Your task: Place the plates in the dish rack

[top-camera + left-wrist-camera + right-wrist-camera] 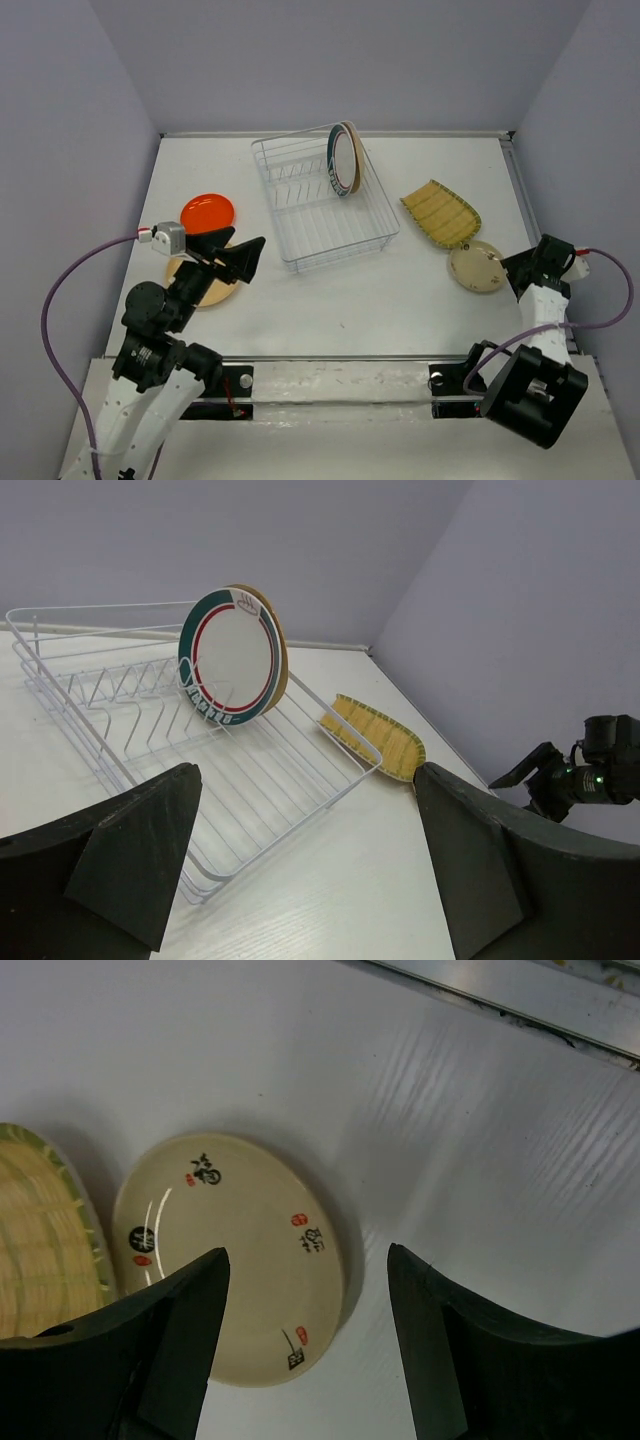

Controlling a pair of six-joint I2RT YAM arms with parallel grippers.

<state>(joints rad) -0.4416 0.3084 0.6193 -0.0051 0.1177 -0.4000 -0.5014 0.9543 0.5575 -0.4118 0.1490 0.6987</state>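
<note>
Cream plate (220,1250) flat on table (450,1110), just ahead of right hand (305,1260), fingers (180,1340) spread

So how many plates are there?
6. Two stand in the rack: a teal-rimmed plate and a brown plate behind it. On the table's left lie an orange plate and a tan plate, half hidden; on its right, a striped plate and a cream plate.
</note>
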